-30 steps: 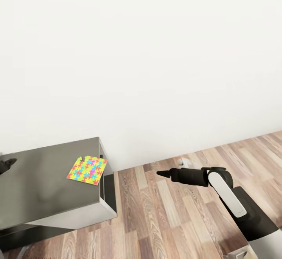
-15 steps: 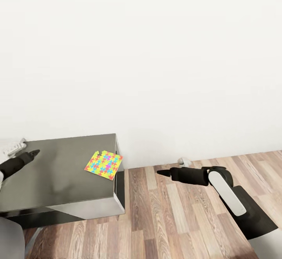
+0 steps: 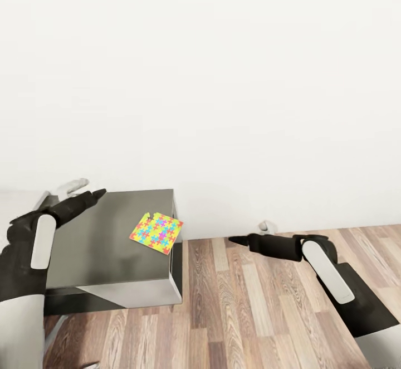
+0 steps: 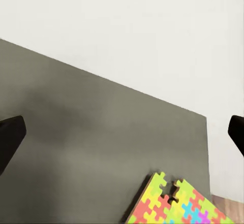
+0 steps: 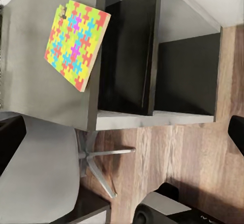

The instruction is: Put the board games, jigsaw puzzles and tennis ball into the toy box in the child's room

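Note:
One jigsaw puzzle (image 3: pixel 156 231), a thin square of bright interlocking pieces, lies flat at the right end of the table's (image 3: pixel 100 241) grey top, close to its edge. My left gripper (image 3: pixel 88 192) hovers over the table's back left part, a short way left of the puzzle, and is open and empty. In the left wrist view its fingertips (image 4: pixel 10 137) stand wide apart over the table (image 4: pixel 91 132), with the puzzle (image 4: pixel 178 206) ahead. My right gripper (image 3: pixel 247 233) hangs open over the floor, right of the table. The right wrist view has the puzzle (image 5: pixel 76 43) on the table (image 5: pixel 30 56).
A white wall (image 3: pixel 223 79) runs behind the table. Wood plank floor (image 3: pixel 250 313) spreads to the right. Dark open compartments (image 5: pixel 183 71) sit in the table's end. A grey chair (image 5: pixel 40 178) with a star base (image 5: pixel 101 158) stands beside the table.
The camera has swung, so the table and puzzle sit further right in the picture. My left arm has risen into view over the table. The puzzle lies where it was on the table.

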{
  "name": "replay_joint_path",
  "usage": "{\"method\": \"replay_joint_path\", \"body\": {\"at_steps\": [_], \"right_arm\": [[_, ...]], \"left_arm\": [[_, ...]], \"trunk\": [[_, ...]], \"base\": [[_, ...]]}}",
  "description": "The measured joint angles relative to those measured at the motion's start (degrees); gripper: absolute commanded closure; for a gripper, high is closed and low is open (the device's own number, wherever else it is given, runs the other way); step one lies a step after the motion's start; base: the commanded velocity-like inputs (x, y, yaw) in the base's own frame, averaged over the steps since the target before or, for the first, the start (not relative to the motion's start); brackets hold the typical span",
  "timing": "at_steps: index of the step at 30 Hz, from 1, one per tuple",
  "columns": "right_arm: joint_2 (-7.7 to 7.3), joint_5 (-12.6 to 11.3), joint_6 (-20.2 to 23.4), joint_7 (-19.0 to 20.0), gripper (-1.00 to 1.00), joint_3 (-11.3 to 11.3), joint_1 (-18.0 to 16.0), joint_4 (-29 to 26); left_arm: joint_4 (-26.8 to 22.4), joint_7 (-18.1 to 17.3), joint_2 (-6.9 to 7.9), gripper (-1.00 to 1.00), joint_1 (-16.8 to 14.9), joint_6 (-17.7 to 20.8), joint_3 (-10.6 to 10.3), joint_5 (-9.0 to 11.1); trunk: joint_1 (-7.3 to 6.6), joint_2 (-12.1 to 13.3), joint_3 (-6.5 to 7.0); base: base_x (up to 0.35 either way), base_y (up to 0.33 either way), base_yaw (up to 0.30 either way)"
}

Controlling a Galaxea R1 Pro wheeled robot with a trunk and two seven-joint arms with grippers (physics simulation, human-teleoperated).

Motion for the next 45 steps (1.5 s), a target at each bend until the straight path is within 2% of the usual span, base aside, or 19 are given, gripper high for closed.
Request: {"method": "replay_joint_path", "body": {"at_steps": [2,5,7,8,10,11,12,14,15,17,20,24,26,29,31,32,34,40,45], "right_arm": [[0.11,0.0,0.0,0.0,-1.00,-1.7,-0.1,2.0],[0.22,-0.1,-0.1,-0.1,-1.00,-2.7,-0.1,3.3],[0.53,0.0,-0.4,-0.1,-1.00,-4.9,-0.4,5.9],[0.54,-0.2,-0.4,-0.1,-1.00,-4.9,-0.4,5.9],[1.26,-0.2,-0.9,-0.1,-1.00,-7.0,-1.2,8.7],[1.27,-0.2,-1.0,-0.1,-1.00,-7.1,-1.2,8.8],[1.71,-0.2,-1.2,0.0,-1.00,-8.0,-1.6,10.2],[2.10,-0.3,-1.4,0.1,-1.00,-8.9,-2.0,11.4],[2.11,-0.3,-1.4,0.1,-1.00,-8.9,-2.1,11.4],[2.62,-0.4,-1.6,0.4,-1.00,-10.2,-2.7,13.4],[2.86,-0.4,-1.8,1.1,-1.00,-11.1,-3.1,14.7],[2.99,-0.4,-2.1,2.7,-1.00,-11.7,-3.4,15.5],[3.05,-0.1,-2.3,5.1,-1.00,-11.9,-3.5,16.0],[3.06,0.1,-2.4,6.5,-1.00,-12.0,-3.6,16.3],[3.16,0.3,-2.6,9.5,-1.00,-11.9,-3.7,16.6],[3.17,0.4,-2.6,9.5,-1.00,-11.9,-3.7,16.6],[3.35,0.7,-3.1,12.3,-1.00,-11.8,-3.7,16.9],[3.54,1.7,-4.3,16.2,-1.00,-11.7,-3.8,17.2],[3.53,3.0,-5.4,21.8,-1.00,-11.7,-3.8,18.0]], "left_arm": [[-1.7,1.6,-2.62,-1.00,-0.4,0.6,-2.4,-0.7],[-2.4,2.5,-3.88,-1.00,-0.6,0.8,-3.7,-1.2],[-3.3,4.1,-6.14,-1.00,-0.8,1.1,-5.7,-1.5],[-3.3,4.2,-6.17,-1.00,-0.9,1.1,-5.7,-1.6],[-3.9,5.4,-8.65,-1.00,-1.0,1.4,-7.3,-1.8],[-4.0,5.4,-8.70,-1.00,-1.0,1.4,-7.4,-2.0],[-4.2,5.9,-9.93,-1.00,-1.1,1.5,-8.1,-2.1],[-4.4,6.4,-11.06,-1.00,-1.1,1.6,-8.9,-2.3],[-4.4,6.4,-11.09,-1.00,-1.1,1.6,-8.9,-2.4],[-4.7,7.8,-12.92,-1.00,-1.3,1.8,-10.3,-2.2],[-4.9,9.7,-14.32,-1.00,-1.3,1.9,-12.0,-1.8],[-5.1,11.9,-15.25,-1.00,-1.3,2.1,-13.9,-0.5],[-5.9,14.0,-15.80,-1.00,-1.2,2.2,-15.9,1.9],[-6.6,15.2,-15.98,-1.00,-1.1,2.2,-16.8,3.3],[-8.0,17.5,-16.20,-1.00,-0.8,2.3,-18.3,6.4],[-8.0,17.5,-16.20,-1.00,-0.8,2.3,-18.3,6.4],[-9.1,20.0,-16.35,-1.00,-0.1,2.4,-19.7,9.1],[-10.2,22.8,-16.30,-1.00,1.3,2.4,-22.1,11.9],[-11.1,24.7,-16.37,-1.00,3.0,2.5,-24.1,14.7]], "trunk": [[0.00,0.0,0.00],[0.00,0.0,0.00],[0.00,0.0,0.00],[0.00,0.0,0.00],[0.00,0.0,0.00],[0.00,0.0,0.00],[0.00,0.0,0.00],[0.00,0.0,0.00],[0.00,0.0,0.00],[0.00,0.0,0.00],[0.00,0.0,0.00],[0.00,0.0,0.00],[0.00,0.0,0.00],[0.00,0.0,0.00],[0.00,0.0,0.00],[0.00,0.0,0.00],[0.00,0.0,0.00],[0.00,0.0,0.00],[0.00,0.0,0.00]], "base": [[0.000,0.000,0.024],[0.000,0.000,0.018],[0.000,0.000,0.012],[0.000,0.000,0.010],[0.000,0.000,0.008],[0.000,0.000,0.006],[0.000,0.000,0.006],[0.000,0.000,0.005],[0.000,0.000,0.004],[0.000,0.000,0.003],[0.000,0.000,0.002],[0.000,0.000,0.001],[0.000,0.000,0.000],[0.000,0.000,0.000],[0.000,0.000,0.000],[0.000,0.000,0.000],[0.000,0.000,0.000],[0.000,0.000,0.000],[0.000,0.000,0.000]]}}
